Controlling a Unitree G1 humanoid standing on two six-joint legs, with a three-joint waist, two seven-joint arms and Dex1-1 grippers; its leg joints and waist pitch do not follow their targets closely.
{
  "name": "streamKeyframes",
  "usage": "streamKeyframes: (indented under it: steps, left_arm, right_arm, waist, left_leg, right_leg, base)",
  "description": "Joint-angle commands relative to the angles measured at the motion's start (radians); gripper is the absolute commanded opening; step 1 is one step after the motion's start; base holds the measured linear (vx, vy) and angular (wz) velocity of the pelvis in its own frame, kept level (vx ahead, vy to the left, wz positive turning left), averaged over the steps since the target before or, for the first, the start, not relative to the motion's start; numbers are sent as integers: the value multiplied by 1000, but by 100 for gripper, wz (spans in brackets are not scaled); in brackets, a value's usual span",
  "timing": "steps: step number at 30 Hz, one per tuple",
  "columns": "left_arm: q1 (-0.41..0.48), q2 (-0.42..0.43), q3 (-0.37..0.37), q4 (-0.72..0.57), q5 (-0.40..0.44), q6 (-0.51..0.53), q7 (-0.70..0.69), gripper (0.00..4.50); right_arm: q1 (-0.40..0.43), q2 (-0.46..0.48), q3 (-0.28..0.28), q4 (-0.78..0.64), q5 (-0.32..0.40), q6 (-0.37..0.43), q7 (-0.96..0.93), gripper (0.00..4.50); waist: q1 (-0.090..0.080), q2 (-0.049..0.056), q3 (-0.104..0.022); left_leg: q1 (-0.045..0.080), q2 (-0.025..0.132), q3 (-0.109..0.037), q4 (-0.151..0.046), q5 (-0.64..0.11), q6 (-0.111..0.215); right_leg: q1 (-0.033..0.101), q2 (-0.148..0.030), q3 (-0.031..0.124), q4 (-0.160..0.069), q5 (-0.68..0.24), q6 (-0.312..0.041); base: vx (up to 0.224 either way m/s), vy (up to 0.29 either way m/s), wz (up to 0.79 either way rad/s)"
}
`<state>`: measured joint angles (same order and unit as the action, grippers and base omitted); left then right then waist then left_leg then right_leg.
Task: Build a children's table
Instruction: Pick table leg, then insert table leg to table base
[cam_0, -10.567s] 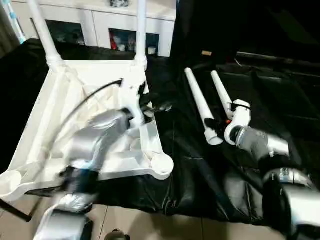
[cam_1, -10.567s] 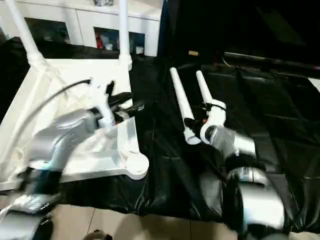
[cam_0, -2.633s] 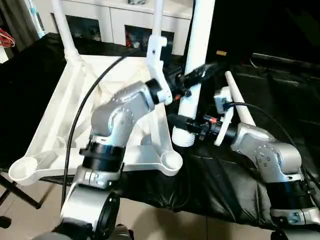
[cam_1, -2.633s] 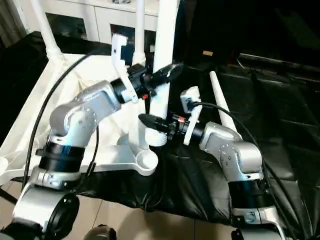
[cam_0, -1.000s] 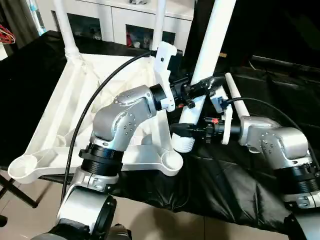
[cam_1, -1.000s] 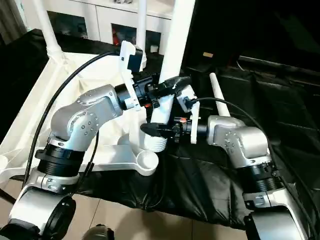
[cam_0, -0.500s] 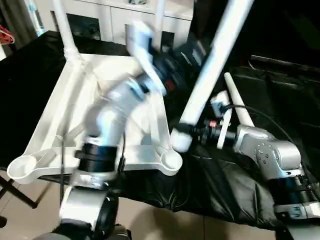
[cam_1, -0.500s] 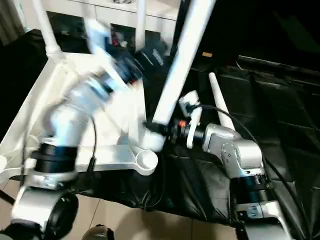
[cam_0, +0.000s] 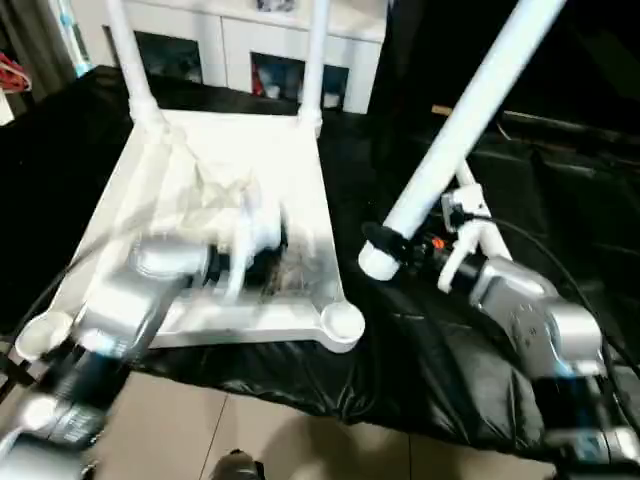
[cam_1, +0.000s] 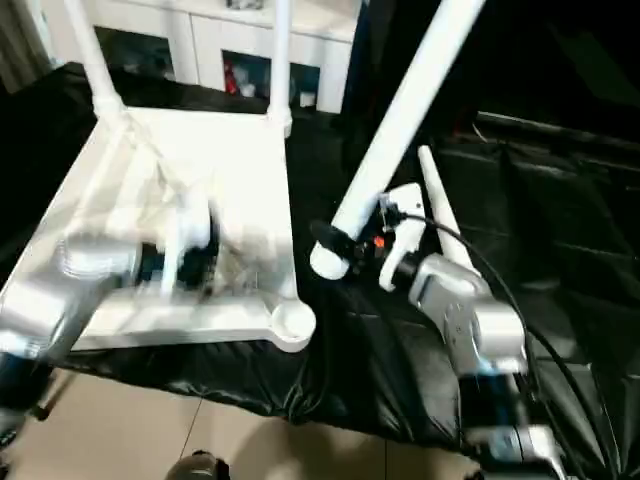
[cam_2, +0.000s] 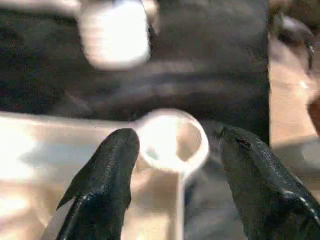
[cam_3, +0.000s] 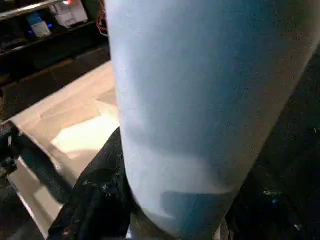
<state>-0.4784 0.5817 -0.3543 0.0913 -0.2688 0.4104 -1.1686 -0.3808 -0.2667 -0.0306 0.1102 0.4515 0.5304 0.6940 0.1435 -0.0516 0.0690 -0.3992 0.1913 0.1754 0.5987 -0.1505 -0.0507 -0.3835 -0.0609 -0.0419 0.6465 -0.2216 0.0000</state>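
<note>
My right gripper (cam_0: 385, 245) clamps the tilted tube leg (cam_0: 455, 125) near its threaded end, above the black cloth (cam_0: 440, 350) beside the upturned table top (cam_0: 235, 170). My left gripper (cam_2: 175, 165) hangs open over a corner socket (cam_2: 172, 140).

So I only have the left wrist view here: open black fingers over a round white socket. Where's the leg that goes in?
Observer: The right gripper holds that leg near its lower end, tilted, beside the near right socket.
Operator: Any legs fitted already?
Observer: Two, upright in the tabletop's far corners.
Operator: And the fourth?
Observer: It lies on the black cover behind the right arm.
</note>
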Motion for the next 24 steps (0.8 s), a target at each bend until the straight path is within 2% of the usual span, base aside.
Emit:
streamKeyframes:
  steps: [1,4,6,7,9,12,13,16,17,18,21,24]
  left_arm:
    - [-7,-5,-26,32,54,-37,2,282]
    - [-7,2,-41,79,101,-70,-6,241]
    - [-9,8,-49,89,107,-71,-6,232]
    - [-11,15,-58,98,115,-73,-4,219]
    - [-10,28,-63,101,121,-62,-5,204]
    - [-3,37,-54,94,132,-37,-6,184]
    - [2,43,-55,91,139,-44,-14,160]
    - [20,60,-45,68,143,-44,-25,149]
    - [21,63,-45,66,144,-44,-24,138]
    - [25,76,-45,60,146,-44,-21,113]
    - [34,93,-43,50,149,-40,-16,103]
    - [46,104,-44,55,170,-51,-6,70]
  right_arm:
    - [12,-14,-1,-26,-18,-24,-7,193]
    - [30,-19,9,-39,-32,-31,-15,193]
    - [36,-19,10,-45,-34,-30,-20,193]
    - [44,-21,12,-51,-39,-32,-24,193]
    - [58,-22,11,-63,-41,-32,-29,193]
    - [68,-17,8,-68,-43,-33,-36,193]
    - [70,-15,8,-69,-44,-34,-37,193]
    - [73,-11,15,-65,-52,-41,-40,193]
    - [73,-11,15,-66,-52,-41,-41,193]
    - [74,-11,15,-67,-50,-39,-43,193]
    - [74,-9,19,-65,-51,-40,-44,193]
    - [73,-7,22,-63,-50,-41,-46,193]
  waist:
    - [-6,25,-75]
    - [-7,26,-74]
    - [-8,25,-74]
    - [-5,45,-75]
    - [-9,31,-75]
    - [-9,36,-76]
    - [-8,36,-76]
    - [-9,40,-75]
    - [-9,39,-75]
    - [-8,33,-74]
    - [-9,34,-73]
    - [-10,37,-73]
  left_leg:
    - [42,40,-13,-83,-282,-99]
    - [41,40,-15,-84,-286,-97]
    - [43,41,-15,-84,-294,-96]
    - [44,41,-18,-83,-296,-100]
    - [43,40,-16,-84,-297,-93]
    - [41,39,-14,-81,-276,-80]
    - [40,39,-14,-81,-274,-79]
    - [41,41,-14,-82,-285,-78]
    - [41,41,-15,-82,-286,-79]
    - [40,41,-15,-83,-285,-75]
    - [41,40,-14,-84,-291,-74]
    - [41,41,-15,-85,-294,-76]
  right_leg:
    - [26,-80,42,-82,-145,-168]
    - [26,-82,42,-84,-169,-165]
    - [24,-82,42,-84,-183,-166]
    - [22,-83,43,-82,-179,-167]
    - [24,-78,42,-81,-162,-168]
    - [23,-79,43,-81,-148,-180]
    - [24,-80,42,-82,-153,-182]
    - [22,-80,42,-83,-175,-183]
    - [22,-80,43,-83,-175,-182]
    - [22,-81,42,-83,-183,-182]
    - [20,-81,43,-84,-206,-174]
    - [19,-80,43,-85,-206,-170]
  base:
    - [0,0,0]
    - [0,0,0]
    - [0,0,0]
    - [0,0,0]
    - [0,0,0]
    - [0,0,0]
    - [0,0,0]
    - [0,0,0]
    - [0,0,0]
    - [0,0,0]
    - [0,0,0]
    - [0,0,0]
